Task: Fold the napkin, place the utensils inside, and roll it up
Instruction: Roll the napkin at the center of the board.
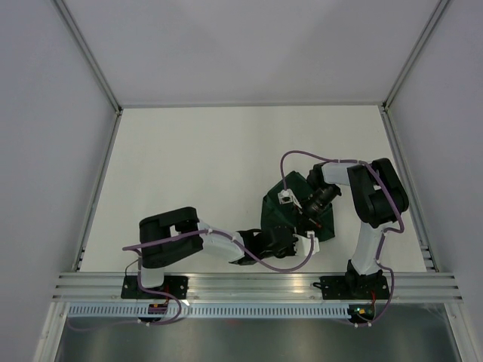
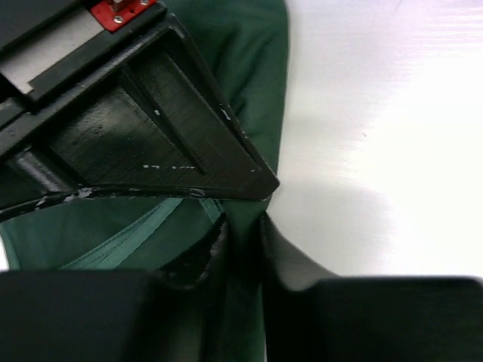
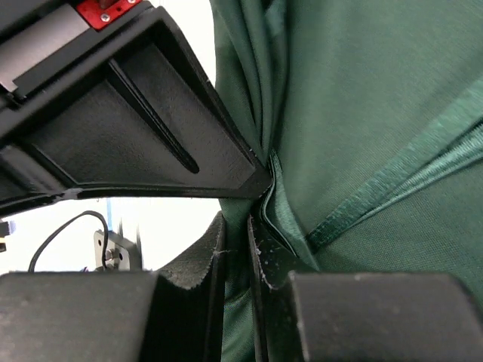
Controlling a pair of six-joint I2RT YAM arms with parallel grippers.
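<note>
The napkin (image 1: 285, 205) is seen spread mostly flat, dark green and folded over, on the white tabletop (image 1: 204, 166). It lies right of centre & toward the near edge, btwn the 2 arms. Its folds are uneven, and no neat square outline can be made out.

The L arm (image 1: 177, 240) is stretched low across the tabletop from its base at bottom left, reaching rightward to the napkin's near-left edge. In the L wrist view the left fingers (image 2: 151, 128) are seen closed on the napkin. A thin fold of green cloth is pinched btwn the left & right fingers at the bottom of the view, w/ a lighter hem strip (image 2: 128, 237) running diagonally under the other gripper. Bare tabletop is seen to the right of the cloth edge there.

The R arm (image 1: 373, 200) is bent over from its base at bottom right, w/ the wrist pointed leftward onto the napkin's right side. In the R wrist view the right fingers (image 3: 136, 136) are likewise clamped on the napkin, w/ several layers of a fold caught at the tips. Cloth fills the right half of that view, crossed diagonally by a stitched hem (image 3: 392, 185).

Purple cables (image 1: 302, 154) are looped over the R arm & alongside the L arm. An aluminium rail (image 1: 256, 284) is run along the near edge, w/ both bases bolted on it.
</note>
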